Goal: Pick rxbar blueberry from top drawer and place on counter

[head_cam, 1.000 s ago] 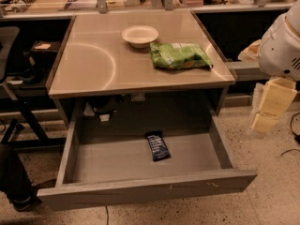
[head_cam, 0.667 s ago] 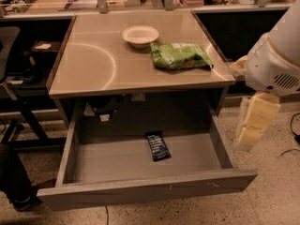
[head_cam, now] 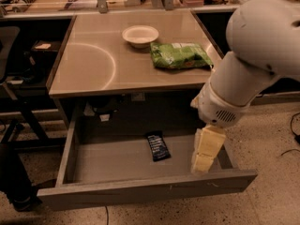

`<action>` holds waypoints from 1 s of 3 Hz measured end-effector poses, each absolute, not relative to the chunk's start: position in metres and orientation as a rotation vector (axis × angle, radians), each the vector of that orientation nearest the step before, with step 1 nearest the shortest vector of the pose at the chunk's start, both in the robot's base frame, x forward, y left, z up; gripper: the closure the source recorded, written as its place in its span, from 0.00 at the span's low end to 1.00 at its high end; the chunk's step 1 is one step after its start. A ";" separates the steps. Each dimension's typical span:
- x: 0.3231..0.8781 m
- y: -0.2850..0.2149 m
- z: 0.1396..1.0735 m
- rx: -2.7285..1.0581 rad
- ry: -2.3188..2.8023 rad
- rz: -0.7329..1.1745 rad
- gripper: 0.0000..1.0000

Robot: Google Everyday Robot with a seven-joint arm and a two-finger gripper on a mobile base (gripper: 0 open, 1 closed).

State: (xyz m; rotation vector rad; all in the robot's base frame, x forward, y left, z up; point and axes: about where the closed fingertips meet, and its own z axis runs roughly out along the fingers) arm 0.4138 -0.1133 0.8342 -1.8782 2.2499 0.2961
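Drawer: wide, shallow grey metal top drawer (head_cam: 140, 191), standing open, with its plain grey floor exposed.
Snack bar: small flat rxbar blueberry (head_cam: 158, 146) in a dark navy-black wrapper with pale lettering. It lies flat on the drawer floor, near the middle and toward the rear, slightly slanted. Nothing touches it.
Gripper: cream-coloured gripper (head_cam: 202, 162), pointing downward over the right end of the drawer, near its front right corner. It is to the right of the bar and apart from it.
Gripper state: cannot be told.
Arm: large white rounded robot arm (head_cam: 253, 46), rising above and to the right of the drawer.
Tabletop: square beige-grey smooth tabletop (head_cam: 93, 64) with a faint sheen, directly above the rear of the drawer.
Bowl: small shallow white bowl (head_cam: 140, 35), on the tabletop above the drawer's middle, toward the far edge.
Bag: green crinkly chip bag (head_cam: 180, 55), on the tabletop above the drawer's right half, just beside the bowl.
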 end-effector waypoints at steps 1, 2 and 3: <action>0.413 -0.112 0.830 -1.881 2.254 0.303 0.00; 0.415 -0.097 0.813 -1.833 2.247 0.383 0.00; 0.462 -0.063 0.783 -1.720 2.293 0.522 0.00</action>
